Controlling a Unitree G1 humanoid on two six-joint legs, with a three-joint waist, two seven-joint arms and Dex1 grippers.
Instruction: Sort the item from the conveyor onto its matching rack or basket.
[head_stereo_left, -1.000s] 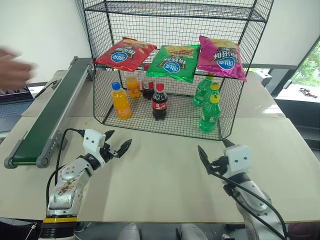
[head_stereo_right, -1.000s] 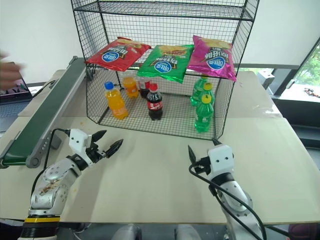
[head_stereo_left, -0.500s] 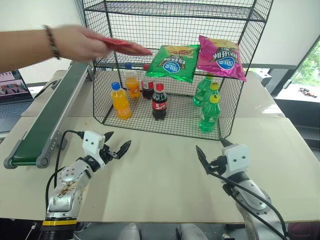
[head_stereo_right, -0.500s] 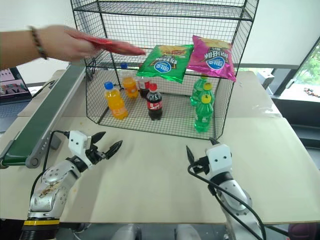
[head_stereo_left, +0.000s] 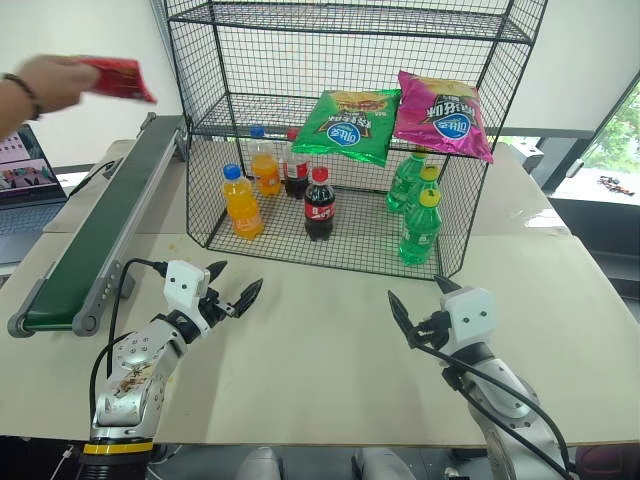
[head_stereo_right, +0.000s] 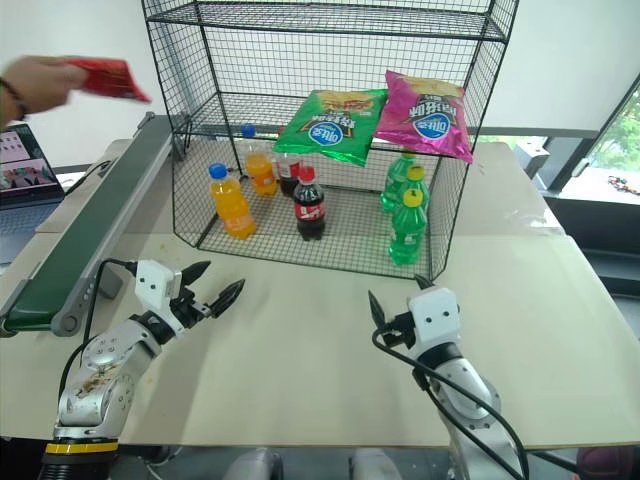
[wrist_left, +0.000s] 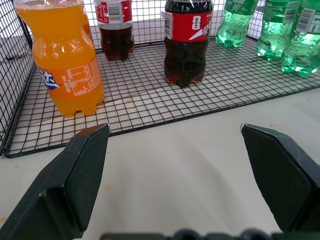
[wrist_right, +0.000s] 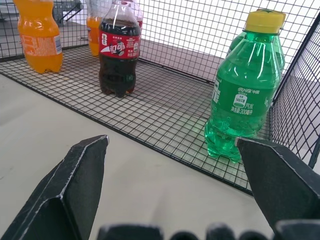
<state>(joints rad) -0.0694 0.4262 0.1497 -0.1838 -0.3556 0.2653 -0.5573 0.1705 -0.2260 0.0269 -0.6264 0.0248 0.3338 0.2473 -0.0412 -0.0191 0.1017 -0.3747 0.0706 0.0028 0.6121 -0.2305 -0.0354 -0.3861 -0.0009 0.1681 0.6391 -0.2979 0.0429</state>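
Observation:
The item, a red chip bag (head_stereo_left: 118, 78), is held in the air by a person's hand (head_stereo_left: 45, 80) at the far left, above the far end of the conveyor (head_stereo_left: 95, 235). The dark-green belt runs along the table's left side. The left part of the rack's middle wire shelf (head_stereo_left: 250, 115) is bare. My left gripper (head_stereo_left: 241, 274) hovers open over the table just right of the conveyor's near end, nothing between its fingers. On the other side my right gripper (head_stereo_left: 415, 292) is open and empty too, facing the cage below the shelf.
A green chip bag (head_stereo_left: 348, 125) and a magenta one (head_stereo_left: 440, 113) lie on the middle shelf. In the cage below stand two orange bottles (wrist_left: 62, 60), two cola bottles (wrist_right: 117, 52) and green bottles (wrist_right: 247, 90). A laptop (head_stereo_left: 20, 190) sits far left.
The person's hand lifted the red bag off the middle shelf and carried it left, to above the conveyor's far end. Both grippers kept still.

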